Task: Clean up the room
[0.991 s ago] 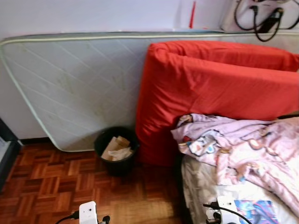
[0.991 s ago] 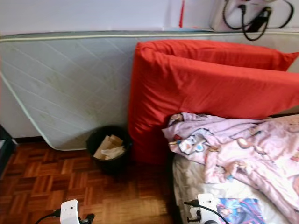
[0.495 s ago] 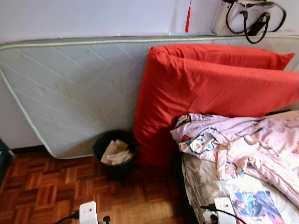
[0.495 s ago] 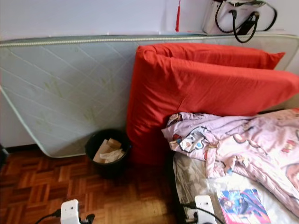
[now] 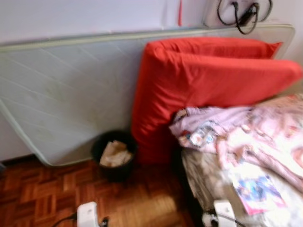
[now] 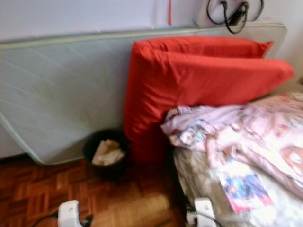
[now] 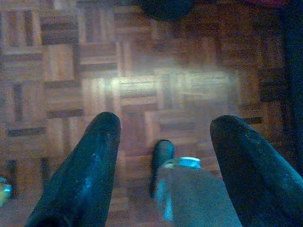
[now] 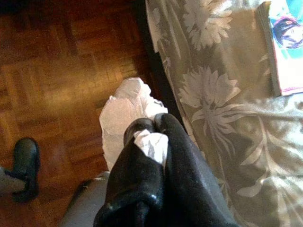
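Observation:
My right gripper (image 8: 154, 124) is shut on a crumpled white paper (image 8: 125, 106), held above the parquet beside the bed's edge. Over bare parquet my left gripper (image 7: 165, 120) is open, with nothing between its fingers. A black waste bin (image 5: 113, 153) holding paper scraps stands on the floor ahead, against a pale mattress (image 5: 66, 94) and a red cushion (image 5: 208, 80). Both wrists peek in at the bottom of the head views, left (image 5: 87, 215) and right (image 5: 222, 210).
A bed (image 8: 222, 94) with a floral sheet is on the right, carrying a pink blanket (image 5: 246, 137) and a magazine (image 5: 258, 189). A bag (image 5: 239, 12) hangs on the wall. Open parquet floor (image 5: 42, 189) lies left of the bed. The head views are blurred.
The whole picture has shifted left and blurred, so the camera has turned right; more of the bed and magazine shows. The bin and bedding have not moved.

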{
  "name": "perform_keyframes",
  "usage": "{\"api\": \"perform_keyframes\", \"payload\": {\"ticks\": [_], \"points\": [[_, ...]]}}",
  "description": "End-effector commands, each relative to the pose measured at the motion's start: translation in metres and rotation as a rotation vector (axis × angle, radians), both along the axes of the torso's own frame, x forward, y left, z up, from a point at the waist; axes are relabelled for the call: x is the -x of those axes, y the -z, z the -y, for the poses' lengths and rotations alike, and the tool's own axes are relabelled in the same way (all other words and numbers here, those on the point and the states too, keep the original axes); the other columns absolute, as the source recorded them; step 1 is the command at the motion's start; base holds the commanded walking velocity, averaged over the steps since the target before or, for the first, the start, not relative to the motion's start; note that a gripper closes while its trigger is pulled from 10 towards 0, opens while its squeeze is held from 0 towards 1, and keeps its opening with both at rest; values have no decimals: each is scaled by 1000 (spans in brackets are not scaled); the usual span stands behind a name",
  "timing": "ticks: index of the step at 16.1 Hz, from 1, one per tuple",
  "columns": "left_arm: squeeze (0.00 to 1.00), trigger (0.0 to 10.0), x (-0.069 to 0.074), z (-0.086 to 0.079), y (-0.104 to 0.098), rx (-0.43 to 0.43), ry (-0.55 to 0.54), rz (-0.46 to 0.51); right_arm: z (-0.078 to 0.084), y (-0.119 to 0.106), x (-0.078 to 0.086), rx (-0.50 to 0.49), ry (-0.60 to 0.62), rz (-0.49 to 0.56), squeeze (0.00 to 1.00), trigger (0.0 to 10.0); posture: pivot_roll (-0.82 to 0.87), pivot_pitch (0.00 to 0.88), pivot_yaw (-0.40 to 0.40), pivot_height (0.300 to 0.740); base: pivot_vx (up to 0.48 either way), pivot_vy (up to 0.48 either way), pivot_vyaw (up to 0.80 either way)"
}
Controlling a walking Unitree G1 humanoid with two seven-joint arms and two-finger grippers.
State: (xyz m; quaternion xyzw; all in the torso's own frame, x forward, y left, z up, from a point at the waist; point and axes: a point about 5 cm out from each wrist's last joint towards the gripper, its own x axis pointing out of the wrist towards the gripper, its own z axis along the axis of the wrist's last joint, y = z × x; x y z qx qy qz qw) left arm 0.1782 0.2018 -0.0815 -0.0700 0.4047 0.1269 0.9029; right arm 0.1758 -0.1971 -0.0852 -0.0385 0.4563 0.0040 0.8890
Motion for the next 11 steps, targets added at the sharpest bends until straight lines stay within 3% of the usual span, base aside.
{"api": "perform_keyframes", "payload": {"ticks": [1, 6, 11], "points": [[0, 10000, 0, 6, 1, 14, 9, -3, 9, -2, -1, 16, 14, 6, 0, 10000, 37, 0, -29, 740, 0, 285, 0], [0, 10000, -1, 6, 1, 13, 8, 5, 4, -2, -4, 11, 11, 9, 0, 10000, 38, 0, -28, 740, 0, 280, 0], [0, 10000, -2, 6, 0, 7, 13, 14, 2, -1, -2, 8, 11, 8, 0, 10000, 39, 0, -28, 740, 0, 0, 0]]}}
